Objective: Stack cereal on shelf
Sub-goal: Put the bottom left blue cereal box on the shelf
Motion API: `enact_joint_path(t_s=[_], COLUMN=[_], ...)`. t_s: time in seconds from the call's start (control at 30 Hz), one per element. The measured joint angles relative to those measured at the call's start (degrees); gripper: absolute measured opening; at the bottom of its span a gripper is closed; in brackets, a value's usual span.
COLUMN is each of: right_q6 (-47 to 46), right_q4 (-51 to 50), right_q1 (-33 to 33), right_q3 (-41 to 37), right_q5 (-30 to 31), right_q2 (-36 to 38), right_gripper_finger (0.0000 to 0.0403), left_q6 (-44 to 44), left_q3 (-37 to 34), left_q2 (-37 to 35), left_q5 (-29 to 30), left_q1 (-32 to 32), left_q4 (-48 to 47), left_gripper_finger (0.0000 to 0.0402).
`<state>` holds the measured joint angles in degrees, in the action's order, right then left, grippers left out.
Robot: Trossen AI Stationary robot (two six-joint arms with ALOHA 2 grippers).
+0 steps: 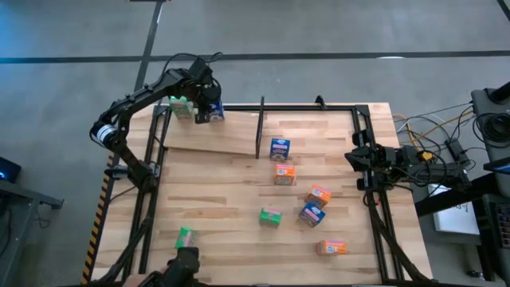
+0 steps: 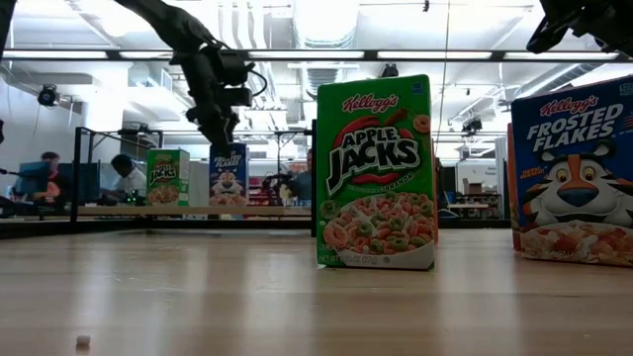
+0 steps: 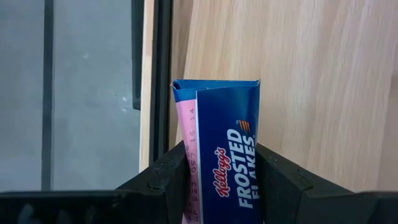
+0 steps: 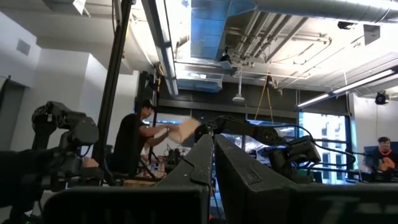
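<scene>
Setting: a light wooden table (image 1: 215, 199) in an open workshop, ducts and strip lights overhead, people seated at desks behind.
Shelf: the plank panel with its black frame (image 1: 239, 137) runs along the table's far edge, a black divider rod (image 1: 259, 127) upright in it.
Far left: a green box (image 1: 182, 104) stands upright on the shelf's left bay.
Left gripper (image 1: 209, 110): just beside that green box, over the shelf, jaws clenched on a blue Frosted Flakes box (image 3: 224, 155), gripped across its broad faces below the folded top flap.
Box attitude: upright in the low view, long axis vertical, printed face turned toward the table's front.
Handling: likely very light, thin cardboard that dents under a hard squeeze; the glossy print may slip, so a mid-height hold on the broad faces looks soundest.
Middle: another blue box (image 1: 280, 148), two orange ones and a green one (image 1: 270, 216) scattered on the table, more to their right.
Right gripper (image 1: 356, 159): parked at the table's right edge, jaws pressed together, holding nothing.
</scene>
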<state>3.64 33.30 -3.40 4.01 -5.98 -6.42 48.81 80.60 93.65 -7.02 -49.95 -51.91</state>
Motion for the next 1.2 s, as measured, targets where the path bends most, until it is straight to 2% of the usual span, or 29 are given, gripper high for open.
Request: enact_joint_path(t_s=[0.2,0.5,0.93,1.2], right_q6=[-0.12,-0.18,-0.18,-0.18], right_q4=[0.0,-0.02,-0.02,-0.01], right_q1=[0.0,0.01,0.0,0.02], right_q3=[0.0,0.0,0.0,0.0], right_q5=[0.0,0.0,0.0,0.0], right_q2=[0.0,0.0,0.0,0.0], right_gripper_finger=[0.0009,0.0009,0.0009,0.0009], left_q6=[0.02,-0.8,-2.59,-2.83], left_q3=[-1.25,-1.15,-1.12,-1.1], left_q2=[-0.04,-0.07,0.0,0.0], left_q5=[2.43,2.85,3.08,3.05], left_q1=[-0.04,-0.04,-0.04,-0.02], left_q4=[2.01,1.89,1.89,1.95], left_gripper_finger=[0.0137,0.014,0.0213,0.0226])
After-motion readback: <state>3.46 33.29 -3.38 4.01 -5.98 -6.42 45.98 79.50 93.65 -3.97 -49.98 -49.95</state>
